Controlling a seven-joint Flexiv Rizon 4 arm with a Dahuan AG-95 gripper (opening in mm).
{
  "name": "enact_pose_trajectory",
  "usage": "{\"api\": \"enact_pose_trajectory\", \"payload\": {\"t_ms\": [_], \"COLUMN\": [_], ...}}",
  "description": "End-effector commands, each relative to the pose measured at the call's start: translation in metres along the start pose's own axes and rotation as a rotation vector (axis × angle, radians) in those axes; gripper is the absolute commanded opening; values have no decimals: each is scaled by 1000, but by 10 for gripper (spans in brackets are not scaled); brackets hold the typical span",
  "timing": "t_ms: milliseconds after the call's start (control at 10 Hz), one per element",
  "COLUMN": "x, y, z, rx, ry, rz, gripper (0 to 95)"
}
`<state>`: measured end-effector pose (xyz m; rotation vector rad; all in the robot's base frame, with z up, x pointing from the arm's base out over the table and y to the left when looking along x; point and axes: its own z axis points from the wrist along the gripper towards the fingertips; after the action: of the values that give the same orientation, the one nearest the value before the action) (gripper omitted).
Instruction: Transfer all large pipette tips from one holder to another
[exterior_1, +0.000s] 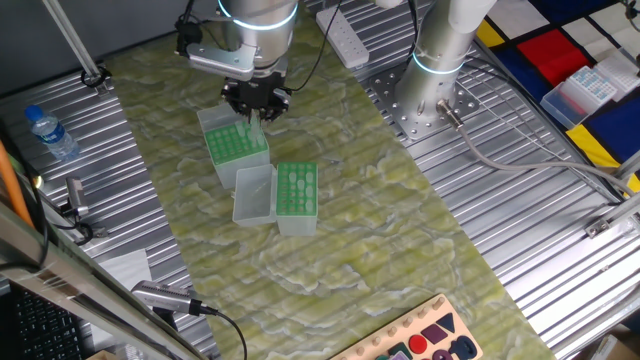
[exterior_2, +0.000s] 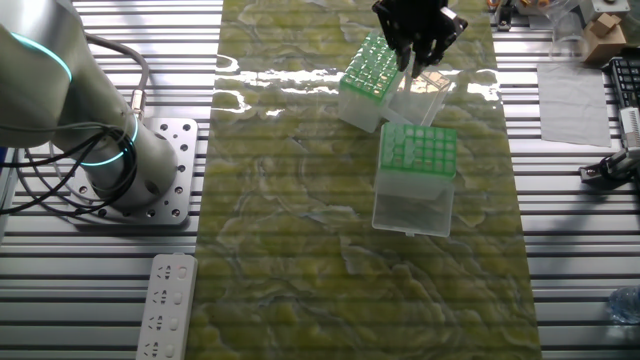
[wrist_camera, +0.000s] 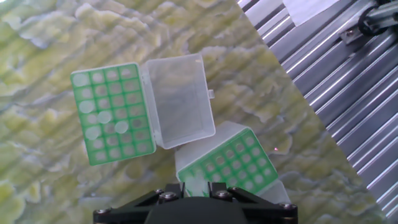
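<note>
Hand view | pincer (exterior_1: 256, 106) state unclear | square-grid green rack (wrist_camera: 112, 114) at 10 o'clock, translucent hinged lid (wrist_camera: 180, 99) open | pale round-topped large pipette tips (wrist_camera: 102, 117).

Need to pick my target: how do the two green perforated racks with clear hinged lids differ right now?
The green perforated rack sits below the gripper; the second green rack stands away from it. The second green rack shows a few scattered pale round tops; the first rack's fill is unclear. Both have clear lids open.
</note>
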<state>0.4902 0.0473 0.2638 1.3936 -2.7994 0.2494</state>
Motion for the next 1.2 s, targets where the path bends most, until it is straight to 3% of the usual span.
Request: {"api": "enact_pose_trajectory", "payload": {"t_ms": [100,300,400,500,700,900,1200], "x": [0,-5,-13,-20,-41,-67,-88], "y": [0,1,4,7,17,37,61], "z": [1,2,4,5,15,27,35], "rx": [3,-32,-85,-111,-139,-189,-225], "ry": [-4,-3,-8,-7,-1,-15,-9], "rz": [11,118,243,315,449,582,693], "gripper": [190,190,190,190,190,190,190]}}
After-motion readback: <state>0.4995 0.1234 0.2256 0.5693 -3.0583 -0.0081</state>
